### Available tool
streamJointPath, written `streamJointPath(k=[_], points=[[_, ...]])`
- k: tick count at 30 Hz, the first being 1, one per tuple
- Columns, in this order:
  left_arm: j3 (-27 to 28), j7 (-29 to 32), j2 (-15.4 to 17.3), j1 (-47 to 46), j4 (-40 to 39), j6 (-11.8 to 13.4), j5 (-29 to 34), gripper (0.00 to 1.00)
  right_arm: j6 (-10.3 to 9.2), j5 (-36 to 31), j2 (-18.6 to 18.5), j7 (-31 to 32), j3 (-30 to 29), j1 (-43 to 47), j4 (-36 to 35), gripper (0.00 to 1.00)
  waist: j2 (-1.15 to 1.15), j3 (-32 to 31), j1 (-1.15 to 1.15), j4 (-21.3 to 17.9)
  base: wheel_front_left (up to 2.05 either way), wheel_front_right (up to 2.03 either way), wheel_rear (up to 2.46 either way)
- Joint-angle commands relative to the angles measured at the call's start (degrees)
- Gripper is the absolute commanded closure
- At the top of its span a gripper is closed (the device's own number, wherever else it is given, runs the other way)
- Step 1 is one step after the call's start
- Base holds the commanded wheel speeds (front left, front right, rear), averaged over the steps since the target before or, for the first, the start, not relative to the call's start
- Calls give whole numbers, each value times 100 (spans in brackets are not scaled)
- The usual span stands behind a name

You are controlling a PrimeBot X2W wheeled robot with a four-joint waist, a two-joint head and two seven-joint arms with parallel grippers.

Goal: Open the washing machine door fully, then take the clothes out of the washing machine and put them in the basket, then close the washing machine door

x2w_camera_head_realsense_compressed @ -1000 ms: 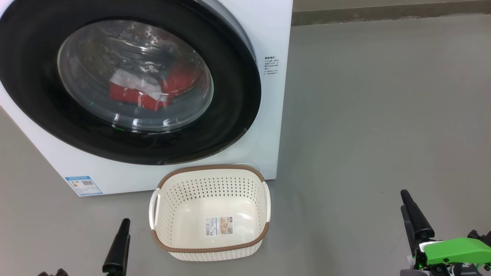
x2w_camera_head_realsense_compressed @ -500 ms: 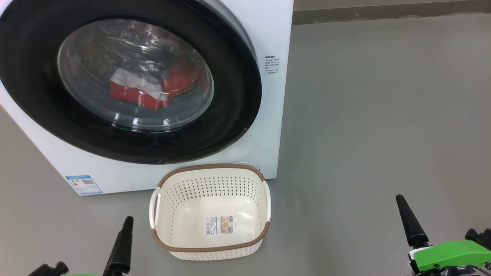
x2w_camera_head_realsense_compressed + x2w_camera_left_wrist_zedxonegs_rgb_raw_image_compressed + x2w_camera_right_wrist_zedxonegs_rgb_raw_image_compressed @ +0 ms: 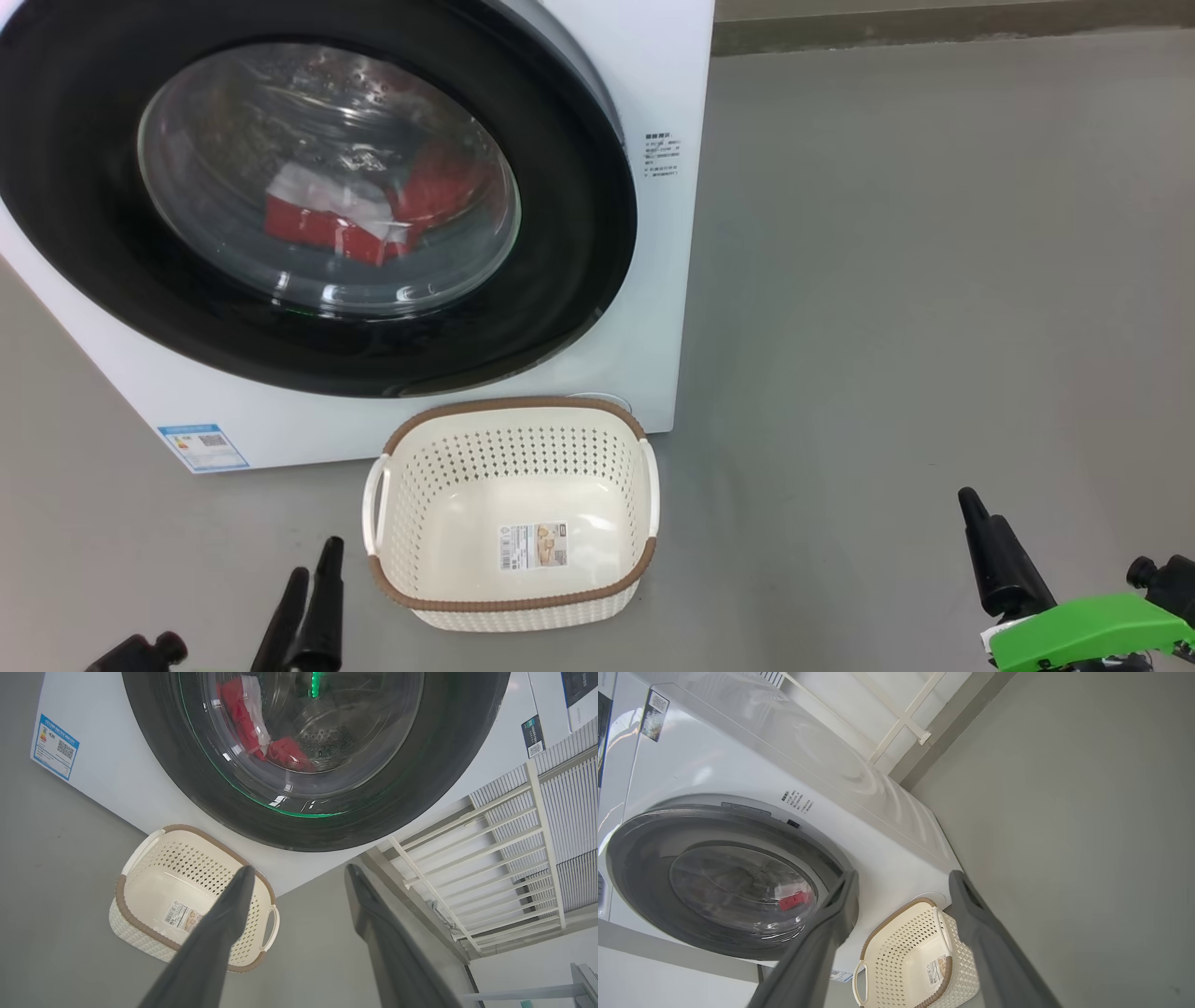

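The washing machine door (image 3: 579, 233) is closed (clothes (image 3: 322, 229) visible inside). The basket (image 3: 513, 415) stands before it. The left hand (image 3: 300, 869) and right hand (image 3: 904, 875) are spread wide, holding nothing.

Your left tool (image 3: 300, 869) stands spread, pointing at the shut door (image 3: 444, 765); clothes (image 3: 243, 718) lie behind its glass, basket (image 3: 135, 933) just beside.

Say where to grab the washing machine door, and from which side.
Take the washing machine door by its black rim at the upper right edge, from the right: a grey gap there seems to part rim from front. The bulging glass gives no hold.
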Motion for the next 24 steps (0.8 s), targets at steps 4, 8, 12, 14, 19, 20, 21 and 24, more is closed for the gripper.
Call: streamJointPath(k=[4, 8, 12, 14, 19, 20, 21, 24], points=[[-50, -131, 143, -23, -232, 160, 528, 0, 1, -451, -95, -137, 99, -52, -133, 0, 0, 6, -1, 0, 0, 0, 0], [-118, -198, 185, -5, -281, 254, 799, 0, 1, -694, -106, -204, 141, -25, -118, 0, 0, 12, -1, 0, 0, 0, 0], [-181, -266, 226, 16, -325, 341, 1075, 0, 1, -943, -135, -271, 178, -12, -115, 0, 0, 13, -1, -5, 0, 0, 0], [-214, -300, 248, 23, -346, 383, 1214, 0, 1, -1068, -146, -305, 188, -2, -117, 0, 0, 15, -1, -3, 0, 0, 0], [-260, -368, 286, 32, -377, 447, 1476, 0, 1, -1310, -161, -372, 212, 21, -114, 0, 0, 17, -1, 3, 0, 0, 0], [-271, -385, 293, 37, -388, 461, 1543, 0, 1, -1371, -163, -389, 221, 27, -113, 0, 0, 17, -1, 4, 0, 0, 0], [-281, -402, 298, 43, -399, 477, 1610, 0, 1, -1428, -166, -406, 229, 33, -111, 0, 0, 17, -1, 5, 0, 0, 0], [-309, -453, 310, 61, -427, 512, 1807, 0, 1, -1598, -176, -457, 242, 54, -106, 0, 0, 16, -1, 11, 0, 0, 0]])
